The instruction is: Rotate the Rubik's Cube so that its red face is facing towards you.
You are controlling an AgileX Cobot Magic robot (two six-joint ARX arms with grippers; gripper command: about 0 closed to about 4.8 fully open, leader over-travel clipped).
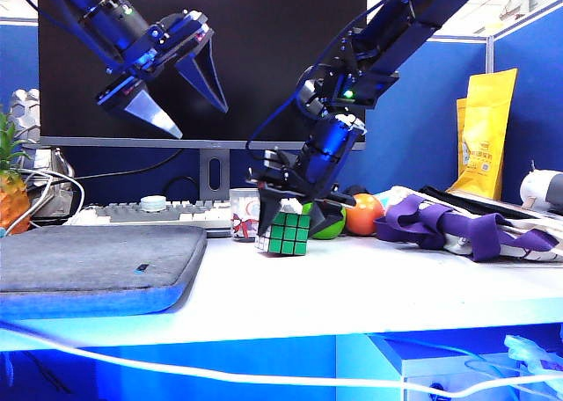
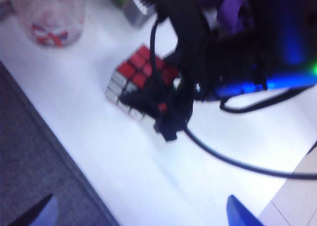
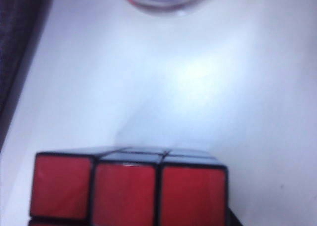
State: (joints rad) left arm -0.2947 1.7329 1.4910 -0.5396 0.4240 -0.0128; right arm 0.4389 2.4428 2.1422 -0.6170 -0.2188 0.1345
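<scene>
From my seat, the small Rubik's Cube (image 1: 285, 231) with black grid lines sits on the white tabletop (image 1: 290, 295), near the middle, its green face turned toward the exterior camera. The red face (image 2: 143, 67) of nine squares points upward; I can see it in the left wrist view, and a row of three red squares fills the near edge of the right wrist view (image 3: 129, 194).

The right gripper (image 1: 295, 209) is down on the cube, one black finger beside its left edge and the other behind its right side. I cannot tell whether the fingers are pressing the cube or just bracketing it; the right wrist view shows no fingertips at all.

Just behind the cube stands a clear glass cup with red markings (image 1: 244, 215), and behind the gripper sit a round green apple (image 1: 332, 229) and an orange-red ball (image 1: 363, 215). Further right lies a bundle of purple and white fabric straps (image 1: 457, 227), with a yellow stand-up pouch (image 1: 489, 133) beyond it against the blue partition.

The left gripper (image 1: 186, 102) hangs high above the table on the left, well apart from the cube, its two pointed fingers spread wide with nothing between them. Beneath it rests a grey padded sleeve (image 1: 97, 265) at the table's front left, with a white keyboard (image 1: 149, 214) and a dark monitor (image 1: 255, 49) behind.
</scene>
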